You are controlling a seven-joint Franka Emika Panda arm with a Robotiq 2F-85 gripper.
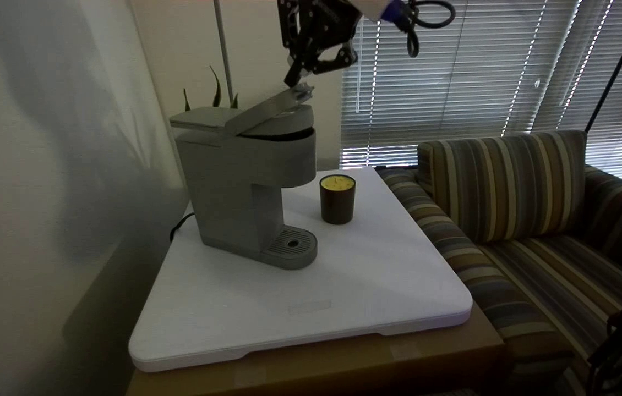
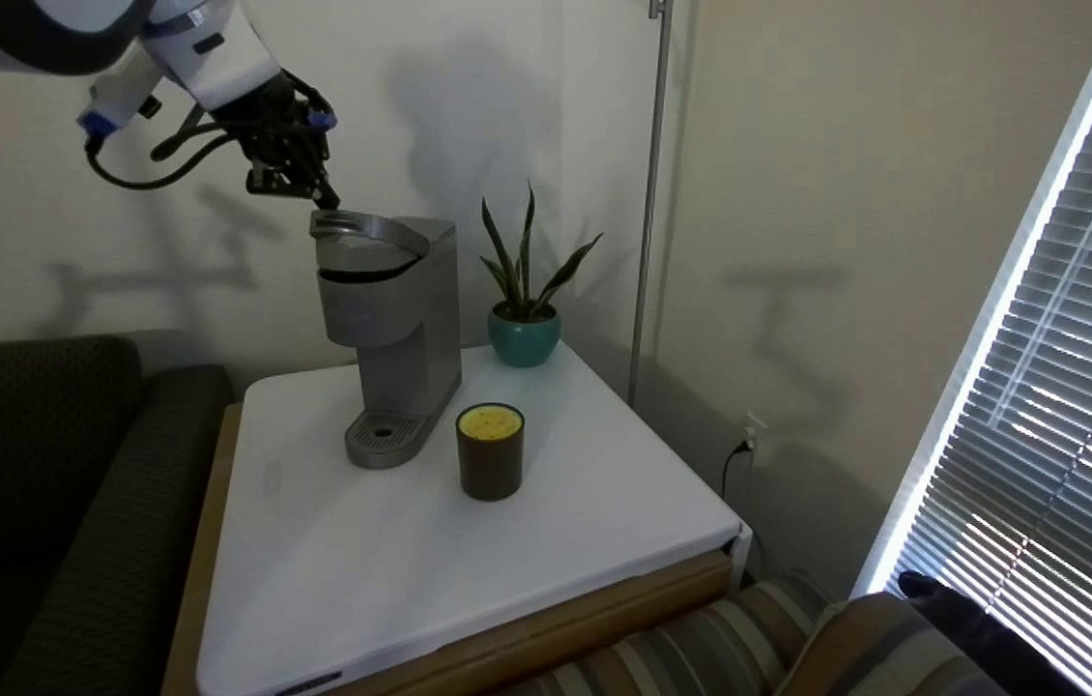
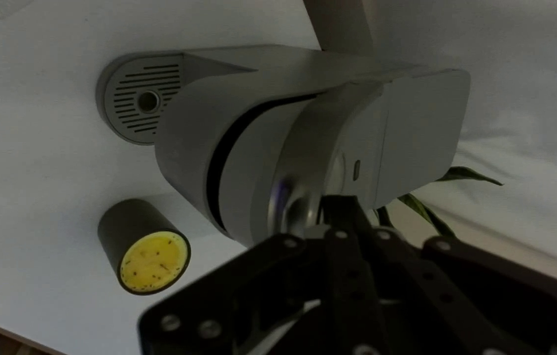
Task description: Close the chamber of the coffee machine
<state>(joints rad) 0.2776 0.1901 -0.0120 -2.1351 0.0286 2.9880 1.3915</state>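
Observation:
The grey coffee machine (image 1: 234, 187) stands upright on the white table; it also shows in an exterior view (image 2: 401, 348) and in the wrist view (image 3: 268, 74). Its chamber top (image 1: 283, 122) is tilted up, with a dark gap between it and the body. The metal-edged handle (image 2: 367, 227) is raised above the top at the front. My gripper (image 1: 292, 78) points down at the handle's front end. In an exterior view the gripper (image 2: 327, 200) seems to touch or almost touch it. In the wrist view the gripper's fingers (image 3: 341, 204) are together, with nothing visible between them.
A dark candle jar with yellow wax (image 1: 337, 201) stands on the white table (image 1: 377, 264) near the machine. A plant in a teal pot (image 2: 524, 338) is behind the machine. A wall and a lamp pole (image 2: 650, 193) are close by. A striped armchair (image 1: 509, 192) adjoins the table.

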